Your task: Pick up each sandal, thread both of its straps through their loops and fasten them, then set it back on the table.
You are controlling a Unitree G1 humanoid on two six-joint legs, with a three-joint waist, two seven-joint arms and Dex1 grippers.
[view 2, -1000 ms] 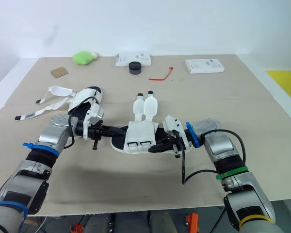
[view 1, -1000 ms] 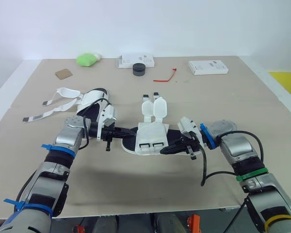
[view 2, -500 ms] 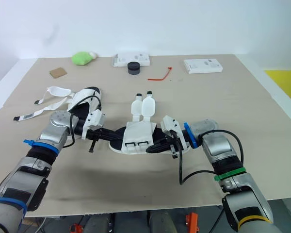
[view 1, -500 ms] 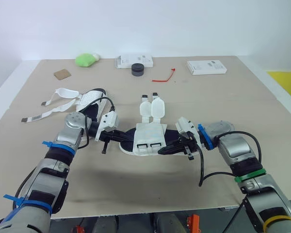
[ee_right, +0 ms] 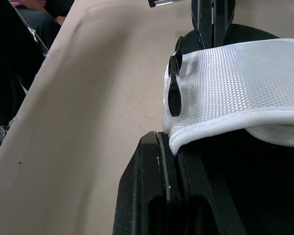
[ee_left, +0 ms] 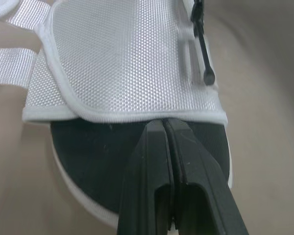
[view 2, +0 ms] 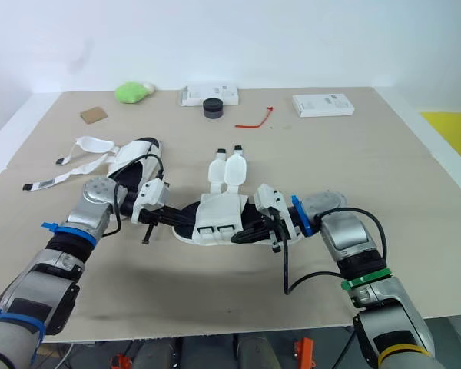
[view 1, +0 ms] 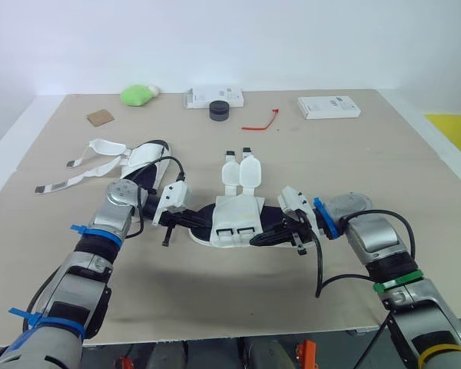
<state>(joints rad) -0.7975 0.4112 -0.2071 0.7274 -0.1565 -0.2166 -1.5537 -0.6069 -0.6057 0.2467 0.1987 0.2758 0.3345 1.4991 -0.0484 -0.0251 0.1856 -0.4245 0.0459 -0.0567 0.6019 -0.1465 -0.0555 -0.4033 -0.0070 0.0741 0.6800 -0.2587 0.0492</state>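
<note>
A white mesh sandal [view 1: 235, 217] with a black sole lies flat at the table's middle, its two straps [view 1: 242, 170] open and pointing away from me. My left gripper [view 1: 200, 223] is shut, its tips resting over the black insole at the mesh's edge [ee_left: 137, 115]. At the sandal's opposite end my right gripper [view 1: 261, 237] is also shut, its tips tucked just under the mesh rim [ee_right: 210, 125]. A second sandal [view 1: 142, 156] lies to the far left with its straps [view 1: 77, 173] spread out on the table.
Along the far edge sit a green object [view 1: 138, 94], a white box [view 1: 213, 96] with a black round piece [view 1: 220, 111] before it, a red tie [view 1: 263, 121], another white box [view 1: 329, 106] and a brown card [view 1: 101, 117].
My left gripper has turned and dropped slightly at its end of the sandal. The right gripper has pushed a little further in under the mesh, and the sandal has edged left.
</note>
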